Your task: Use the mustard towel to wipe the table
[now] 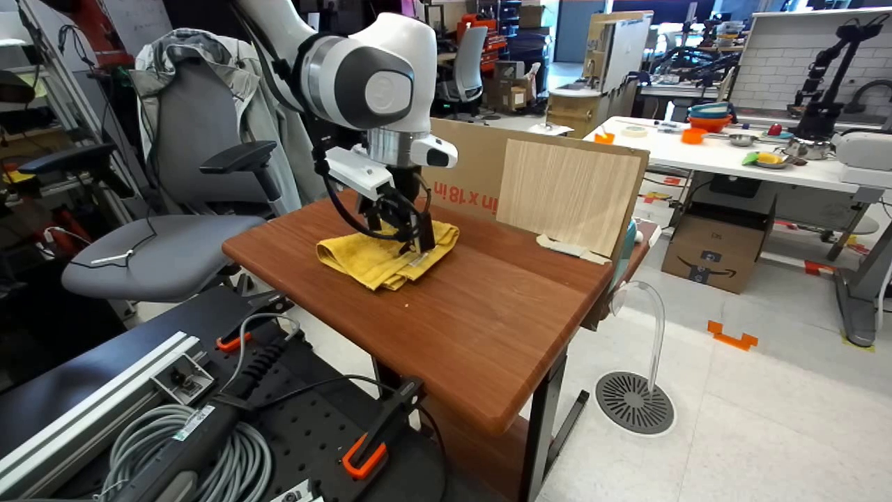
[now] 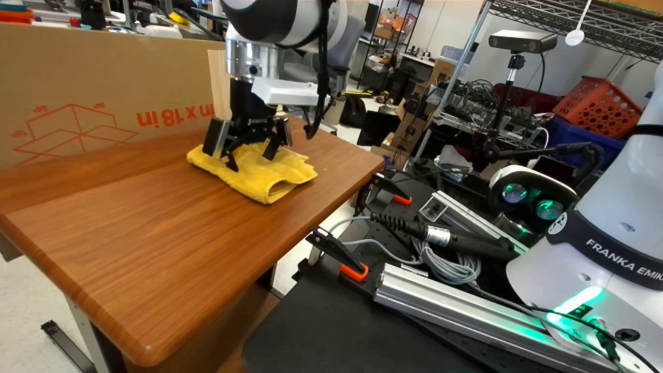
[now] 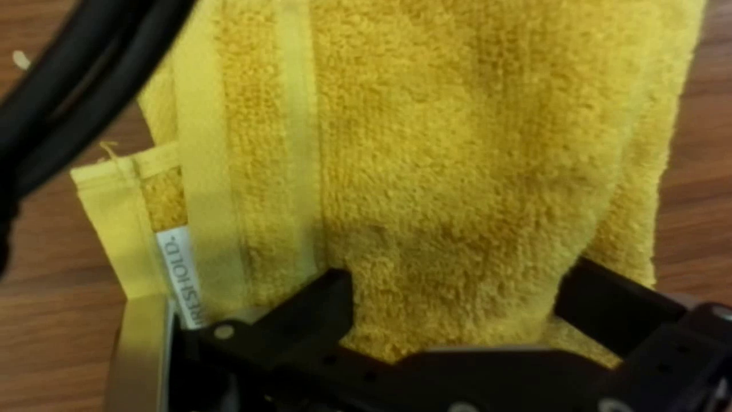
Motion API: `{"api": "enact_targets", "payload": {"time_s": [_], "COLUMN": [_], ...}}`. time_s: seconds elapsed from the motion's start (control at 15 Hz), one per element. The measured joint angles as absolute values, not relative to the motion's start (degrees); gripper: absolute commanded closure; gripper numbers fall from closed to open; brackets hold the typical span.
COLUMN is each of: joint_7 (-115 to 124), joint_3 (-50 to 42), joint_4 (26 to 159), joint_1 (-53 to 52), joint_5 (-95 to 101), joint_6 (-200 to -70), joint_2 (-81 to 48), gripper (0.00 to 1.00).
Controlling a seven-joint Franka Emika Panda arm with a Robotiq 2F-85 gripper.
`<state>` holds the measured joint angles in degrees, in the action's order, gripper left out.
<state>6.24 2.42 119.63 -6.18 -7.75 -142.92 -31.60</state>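
Note:
The mustard towel [image 1: 362,254] lies folded on the brown wooden table [image 1: 474,335]. It also shows in an exterior view [image 2: 259,178], and it fills most of the wrist view [image 3: 434,143], with a white label at its left. My gripper [image 1: 398,234] points down over the towel in both exterior views, its fingers [image 2: 251,160] spread apart at the cloth. In the wrist view the gripper [image 3: 456,279] is open. Towel cloth lies between the two fingertips, and the right fingertip is at a folded edge. I cannot tell how firmly the tips press on the cloth.
An upright cardboard sheet [image 2: 103,88] stands along one table edge, with a pale wood panel [image 1: 557,195] against it. A small white crumb [image 1: 407,305] lies on the table. A black board [image 2: 311,316] with clamps, cables and a metal rail stands between the table and the robot base.

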Motion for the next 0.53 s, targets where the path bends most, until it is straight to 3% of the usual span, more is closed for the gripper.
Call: {"api": "enact_targets", "payload": {"time_s": [0.53], "joint_7": [7.2], "joint_3": [2.5], "joint_4": [118.8], "joint_1": [-7.5], "joint_5": [-5.6], "joint_6": [-142.5], "joint_2": [-30.7], "gripper": [0.0]}}
